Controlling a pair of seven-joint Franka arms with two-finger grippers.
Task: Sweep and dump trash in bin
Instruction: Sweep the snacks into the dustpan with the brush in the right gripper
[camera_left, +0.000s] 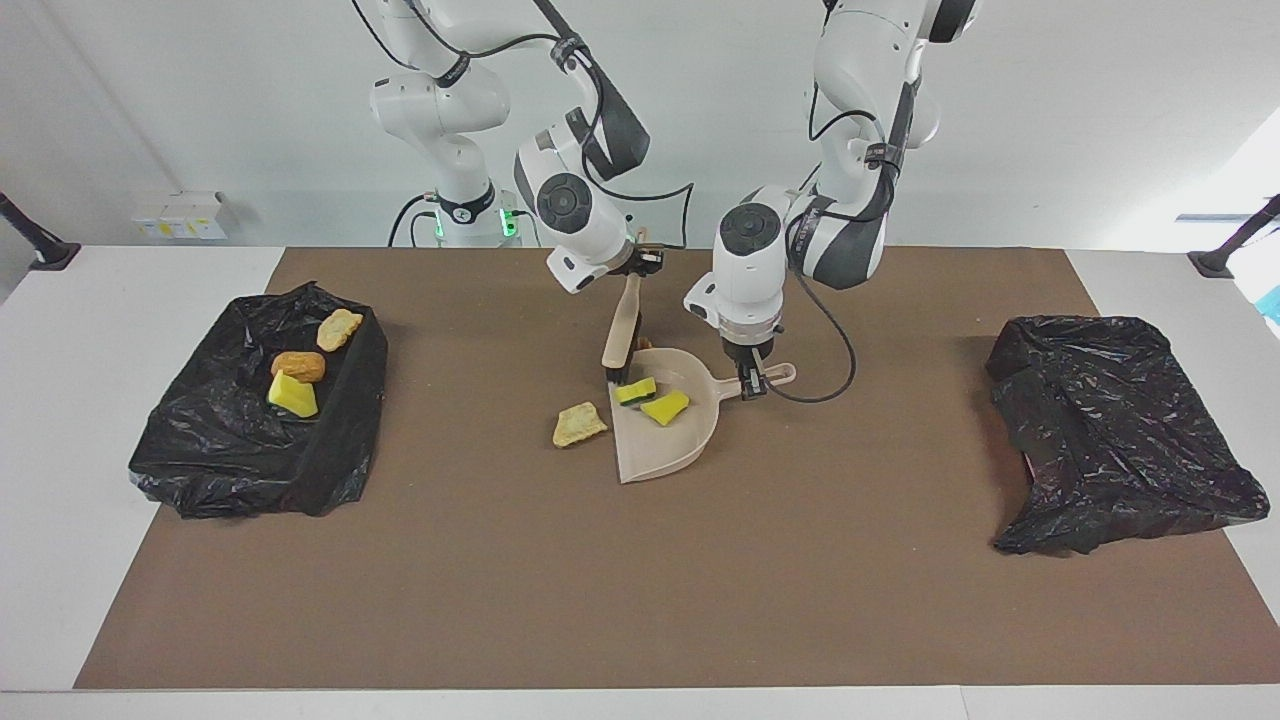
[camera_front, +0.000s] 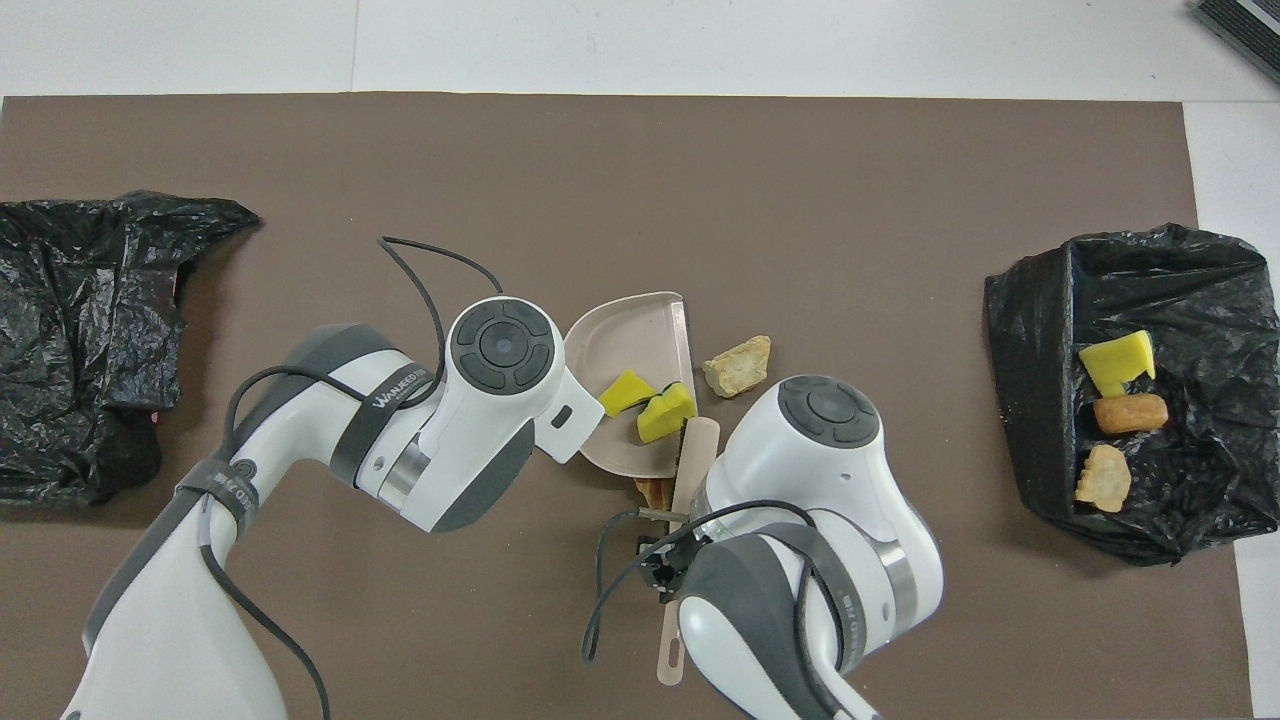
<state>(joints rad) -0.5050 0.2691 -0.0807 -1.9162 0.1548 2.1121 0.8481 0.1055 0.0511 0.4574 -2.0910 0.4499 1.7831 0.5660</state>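
Tabletop (camera_left: 640, 600): a white surface covered by a wide brown mat (camera_left: 800, 560), filling most of the facing view.
Crumpled bag (camera_left: 1115, 430): a black plastic bin liner is seen at the right of the facing view, at the left arm's end; its inside cannot be seen.
Open bag (camera_left: 250, 450): a second black plastic liner is seen at the left of the facing view, at the right arm's end; one yellow sponge-like chunk (camera_left: 291, 395) and two tan bread-like lumps (camera_left: 298, 365) are lying in it.
Dustpan (camera_left: 665, 440): a beige plastic pan is placed on the mat at the frame's centre, its mouth turned toward the right arm's end.
Brush (camera_left: 622, 335): a beige-handled brush with dark bristles is held tilted, its bristles down at the pan's mouth.
Left end effector (camera_left: 752, 385): closed on the dustpan's handle, just right of frame centre.
Right end effector (camera_left: 634, 268): closed on the brush's upper handle, above the pan in the frame.
Trash in pan: two bright yellow sponge chunks (camera_front: 652, 412) are lying inside the dustpan, near its mouth.
Trash on mat: one tan bread-like lump (camera_left: 578, 424) is lying just beside the pan's mouth, outside it; a brown lump (camera_front: 654, 490) is partly hidden under the brush in the overhead view.
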